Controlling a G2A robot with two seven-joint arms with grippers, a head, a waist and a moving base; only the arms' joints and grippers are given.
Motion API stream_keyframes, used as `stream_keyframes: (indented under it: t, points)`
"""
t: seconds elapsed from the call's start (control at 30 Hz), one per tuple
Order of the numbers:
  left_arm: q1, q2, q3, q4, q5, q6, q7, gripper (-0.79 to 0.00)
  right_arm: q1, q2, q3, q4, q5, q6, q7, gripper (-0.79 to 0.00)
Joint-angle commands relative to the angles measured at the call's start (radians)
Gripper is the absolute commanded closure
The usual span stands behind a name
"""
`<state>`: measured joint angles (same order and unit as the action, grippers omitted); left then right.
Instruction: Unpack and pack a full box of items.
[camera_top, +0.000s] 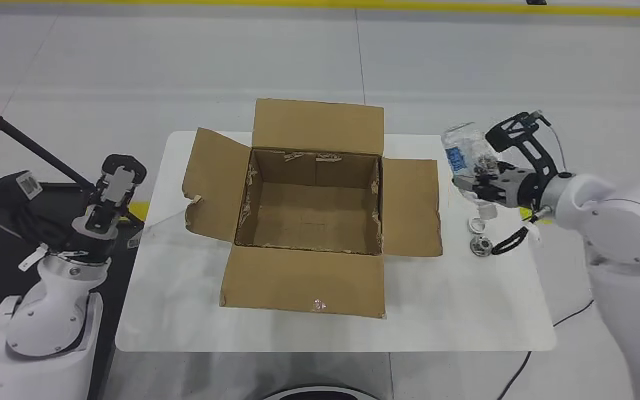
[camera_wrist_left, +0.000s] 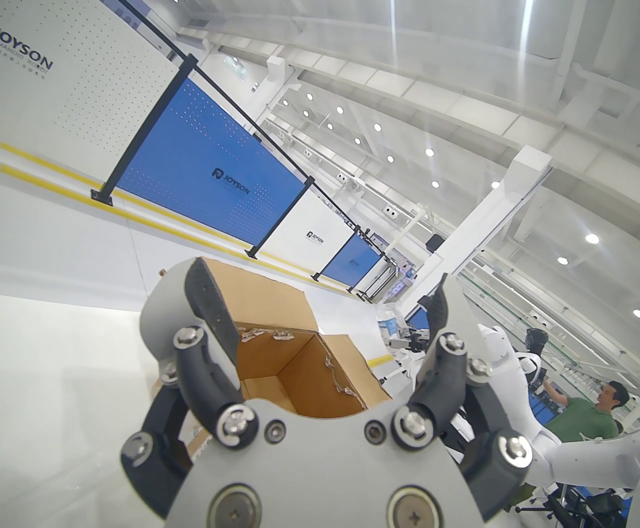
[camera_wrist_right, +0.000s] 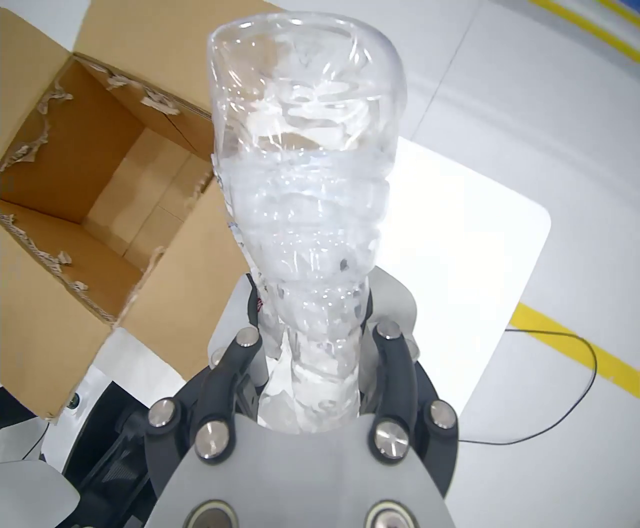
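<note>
Right gripper (camera_wrist_right: 310, 305): fingers clamped on a clear crumpled plastic bottle (camera_wrist_right: 305, 150), right of the brown cardboard box (camera_top: 300, 282).
Left gripper (camera_wrist_left: 320, 285): fingers spread wide, empty, left of the box.

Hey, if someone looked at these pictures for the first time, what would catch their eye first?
Likely the big open cardboard box, flaps spread, in the middle of the white table, with nothing visible inside. Next, the clear plastic bottle gripped by the right gripper near the table's right edge.
</note>
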<state>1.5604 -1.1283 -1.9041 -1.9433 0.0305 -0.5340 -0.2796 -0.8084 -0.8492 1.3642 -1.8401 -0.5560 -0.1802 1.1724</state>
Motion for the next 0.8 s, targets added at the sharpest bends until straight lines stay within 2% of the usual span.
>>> stream_keyframes:
  t: [0.0, 0.2, 0.47, 0.77]
  points:
    - [0.001, 0.000, -0.004, 0.003, -0.001, 0.001, 0.004, -0.785, 0.046, -0.008, -0.053, -0.005, 0.004, 0.005, -0.015, 0.000]
    - [0.006, -0.001, -0.027, 0.019, 0.004, 0.002, 0.026, -0.785, 0.219, -0.061, -0.294, 0.055, 0.024, 0.000, -0.091, 0.000]
    - [0.013, -0.002, -0.054, 0.042, 0.021, 0.005, 0.054, -0.785, 0.433, -0.179, -0.629, 0.266, 0.059, -0.026, -0.203, 0.000]
    - [0.010, -0.002, -0.057, 0.047, 0.017, 0.006, 0.045, -0.785, 0.518, -0.318, -0.870, 0.518, 0.120, -0.113, -0.303, 0.000]
